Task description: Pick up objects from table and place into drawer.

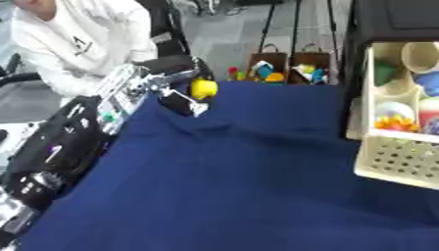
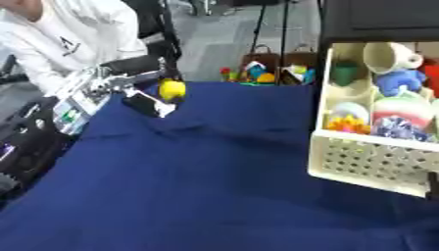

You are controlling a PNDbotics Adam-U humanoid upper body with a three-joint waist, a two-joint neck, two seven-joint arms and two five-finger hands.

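A small yellow object (image 1: 203,89) is at the far left edge of the blue-covered table (image 1: 240,186). My left hand (image 1: 167,81) reaches in from the lower left along the table's side, and its fingers curl round the yellow object from above and below. At the right, a white perforated drawer (image 2: 369,159) stands pulled out of a dark cabinet (image 2: 377,19). It holds a cream cup (image 2: 387,56), a blue soft toy (image 2: 399,81) and several colourful things. A dark sliver (image 2: 431,184) at the right edge may be my right hand.
Two brown baskets of toys (image 1: 287,68) stand on the floor beyond the table's far edge. A person in a white top (image 1: 77,44) sits at the far left, behind my left arm. The blue cloth is wrinkled near the hand.
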